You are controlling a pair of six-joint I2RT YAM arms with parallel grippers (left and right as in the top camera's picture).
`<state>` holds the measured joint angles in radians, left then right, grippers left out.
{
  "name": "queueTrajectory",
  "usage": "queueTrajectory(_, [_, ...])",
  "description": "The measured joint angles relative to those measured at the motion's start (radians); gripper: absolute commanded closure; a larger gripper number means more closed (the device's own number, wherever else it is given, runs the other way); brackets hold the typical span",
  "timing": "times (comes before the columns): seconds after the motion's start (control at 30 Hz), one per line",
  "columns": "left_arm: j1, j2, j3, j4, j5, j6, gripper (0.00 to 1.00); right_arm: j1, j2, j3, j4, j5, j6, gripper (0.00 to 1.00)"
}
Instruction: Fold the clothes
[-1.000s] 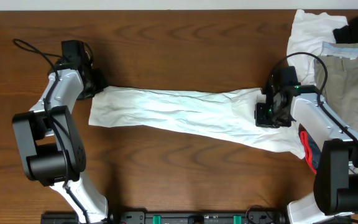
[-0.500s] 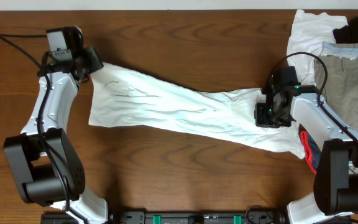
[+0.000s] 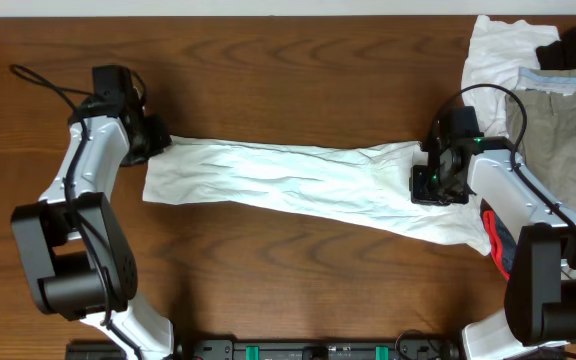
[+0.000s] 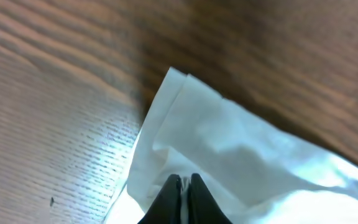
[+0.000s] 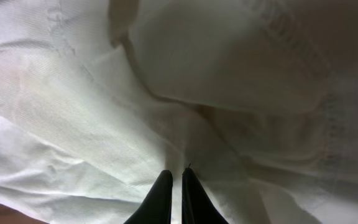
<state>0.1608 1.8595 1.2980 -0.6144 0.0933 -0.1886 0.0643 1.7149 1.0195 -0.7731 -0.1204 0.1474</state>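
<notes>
A long, wrinkled white garment (image 3: 298, 185) lies stretched across the wooden table between my two arms. My left gripper (image 3: 156, 143) is shut on its left end; the left wrist view shows the cloth corner (image 4: 185, 106) pinched between the black fingers (image 4: 166, 202). My right gripper (image 3: 430, 180) is shut on the garment's right end, and the right wrist view shows folds of white cloth (image 5: 104, 99) around the closed fingers (image 5: 160, 199). Khaki trousers (image 3: 568, 130), another white piece (image 3: 493, 55) and a black piece (image 3: 573, 45) lie piled at the back right.
A red object (image 3: 495, 235) shows under the right arm near the garment's right end. A black cable (image 3: 43, 78) trails from the left arm at the back left. Bare wood (image 3: 298, 80) lies behind and in front of the garment.
The left gripper lifted the garment's left end toward the back left, then brought it back down and forward. The right arm has not moved.
</notes>
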Motion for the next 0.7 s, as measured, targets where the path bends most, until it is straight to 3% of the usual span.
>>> queueTrajectory(0.07, [0.0, 0.001, -0.001, -0.003, -0.001, 0.005, 0.52, 0.0, 0.0, 0.0, 0.0, 0.0, 0.0, 0.94])
queueTrajectory(0.13, [0.0, 0.0, -0.001, -0.008, -0.006, 0.013, 0.46, 0.0, 0.0, 0.0, 0.0, 0.0, 0.0, 0.94])
queueTrajectory(0.37, [0.0, 0.001, -0.001, -0.028, -0.112, 0.021, 0.43, 0.0, 0.0, 0.0, 0.001, 0.0, 0.0, 0.94])
queueTrajectory(0.7, [0.0, -0.013, -0.001, -0.005, -0.085, 0.025, 0.37, 0.0, 0.0, 0.0, 0.002, 0.0, 0.0, 0.94])
